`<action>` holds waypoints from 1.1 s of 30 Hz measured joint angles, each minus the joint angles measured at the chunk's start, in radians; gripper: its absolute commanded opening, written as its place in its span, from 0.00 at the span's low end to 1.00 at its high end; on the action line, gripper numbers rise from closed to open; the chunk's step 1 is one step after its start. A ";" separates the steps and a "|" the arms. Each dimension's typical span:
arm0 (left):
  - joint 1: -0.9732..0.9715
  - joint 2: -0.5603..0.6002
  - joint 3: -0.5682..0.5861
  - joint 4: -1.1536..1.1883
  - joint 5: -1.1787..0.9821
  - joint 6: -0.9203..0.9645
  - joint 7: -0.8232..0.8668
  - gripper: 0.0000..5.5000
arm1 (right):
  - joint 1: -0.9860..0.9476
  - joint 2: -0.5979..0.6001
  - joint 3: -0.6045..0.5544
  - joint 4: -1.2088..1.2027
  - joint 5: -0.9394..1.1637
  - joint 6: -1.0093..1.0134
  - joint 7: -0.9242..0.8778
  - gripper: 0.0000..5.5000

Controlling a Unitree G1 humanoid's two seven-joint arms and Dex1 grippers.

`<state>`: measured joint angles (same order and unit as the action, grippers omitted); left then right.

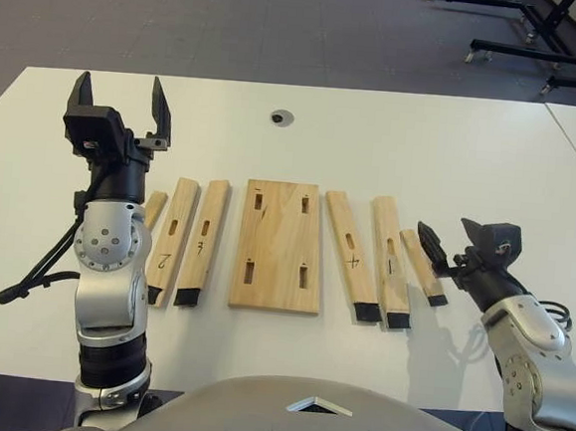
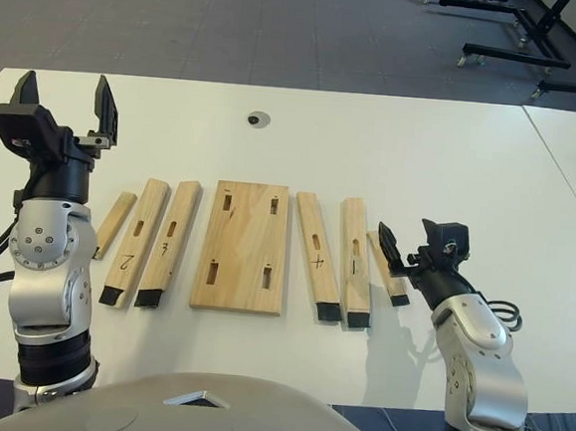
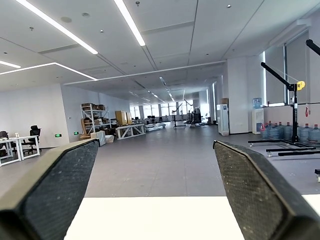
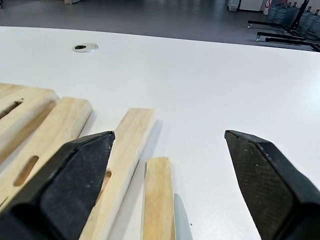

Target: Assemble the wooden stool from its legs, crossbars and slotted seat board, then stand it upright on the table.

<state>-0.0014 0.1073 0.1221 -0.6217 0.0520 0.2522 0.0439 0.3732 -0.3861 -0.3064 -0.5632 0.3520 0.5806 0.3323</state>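
a white table [image 1: 423,146] carries the unassembled stool parts, laid flat in one row along its near edge. in the middle of the row lies a pale rectangular wooden seat board with four slots [image 1: 278,245]. toward the table's left edge, just beside the board, lie two long slotted wooden legs with black tips [image 1: 203,239] [image 1: 171,238], the tips pointing at the near edge. a short plain wooden crossbar [image 1: 155,208] lies beyond them, partly hidden behind the left arm. toward the right edge lie two more long black-tipped wooden legs [image 1: 350,252] [image 1: 389,258], then a second short wooden crossbar [image 1: 422,266]. a small round grey grommet [image 1: 280,118] sits in the table toward the far edge.

the left gripper [image 1: 119,97] is held high above the left part of the table, pointing upward, its two black fingers spread wide and holding nothing. the right gripper [image 4: 169,137] sits low over the table at the second crossbar, fingers spread apart above it, not touching it.
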 measured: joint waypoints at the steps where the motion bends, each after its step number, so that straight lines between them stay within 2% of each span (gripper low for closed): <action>1: 0.002 0.000 0.000 -0.004 0.000 0.005 0.000 0.76 | 0.014 -0.004 0.000 0.000 -0.001 0.006 0.001 0.74; 12: 0.041 -0.025 -0.020 -0.064 0.011 0.036 0.012 0.76 | 0.161 -0.057 -0.006 0.033 -0.029 0.010 0.057 0.74; 20: 0.039 -0.027 -0.020 -0.063 0.015 0.043 0.013 0.76 | 0.164 -0.083 0.087 0.038 -0.038 0.060 0.100 0.74; 33: 0.037 -0.031 -0.017 -0.062 0.015 0.047 0.013 0.76 | 0.105 -0.137 0.158 0.048 -0.075 0.115 0.069 0.36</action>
<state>0.0360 0.0761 0.1052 -0.6834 0.0671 0.2997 0.0572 0.4785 -0.5227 -0.1488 -0.5156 0.2774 0.6956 0.4017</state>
